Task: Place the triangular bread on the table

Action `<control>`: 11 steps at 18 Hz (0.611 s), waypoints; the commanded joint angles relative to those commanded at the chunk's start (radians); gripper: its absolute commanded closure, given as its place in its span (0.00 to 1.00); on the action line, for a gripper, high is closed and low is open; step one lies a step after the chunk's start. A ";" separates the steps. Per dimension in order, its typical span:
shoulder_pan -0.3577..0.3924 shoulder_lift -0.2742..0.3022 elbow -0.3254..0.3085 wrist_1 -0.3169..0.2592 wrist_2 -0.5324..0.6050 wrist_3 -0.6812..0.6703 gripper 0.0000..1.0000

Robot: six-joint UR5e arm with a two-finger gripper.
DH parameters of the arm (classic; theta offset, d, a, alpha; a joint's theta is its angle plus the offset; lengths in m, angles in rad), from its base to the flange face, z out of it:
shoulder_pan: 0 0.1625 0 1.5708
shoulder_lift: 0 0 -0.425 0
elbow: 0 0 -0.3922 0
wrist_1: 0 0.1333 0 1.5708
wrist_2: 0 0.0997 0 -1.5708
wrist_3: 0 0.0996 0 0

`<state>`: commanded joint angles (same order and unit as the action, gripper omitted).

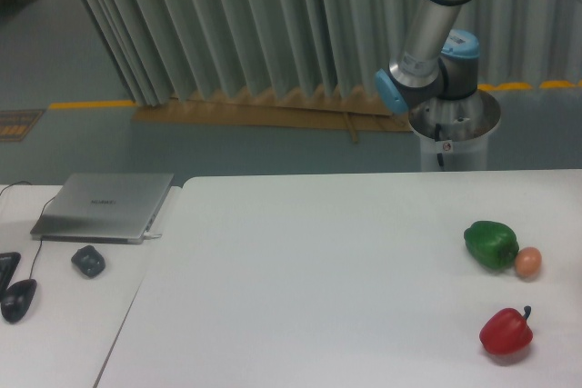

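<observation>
In the camera view you see the table (318, 270), white and smooth, filling the lower right part. On its right side lie a green pepper (491, 244), a small orange-brown ball (527, 263) touching it, and a red pepper (506, 332) nearer to you, apart from both.

At the left stands a narrower white desk (64, 315) with a closed laptop (103, 206), a dark mouse (88, 261) and another dark mouse (18, 299) at the edge. The laptop lid has small writing, too blurred to read.

Behind are grey-green pleated curtains (236, 24) and a floor with a yellow line (91, 104).

Only the arm (432, 34) on its round base (453, 134) shows; the gripper is outside the picture, so you cannot tell its state. The bread does not show either.
</observation>
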<state>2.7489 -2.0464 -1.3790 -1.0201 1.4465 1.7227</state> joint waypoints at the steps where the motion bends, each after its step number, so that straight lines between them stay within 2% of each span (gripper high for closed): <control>1: 0.000 -0.003 0.003 0.000 -0.001 -0.003 0.00; 5: 0.005 -0.026 0.017 0.005 0.000 -0.023 0.00; 8: 0.008 -0.064 0.020 0.009 0.000 -0.025 0.00; 11: 0.009 -0.069 0.020 0.008 0.006 -0.050 0.00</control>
<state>2.7581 -2.1154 -1.3591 -1.0124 1.4527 1.6722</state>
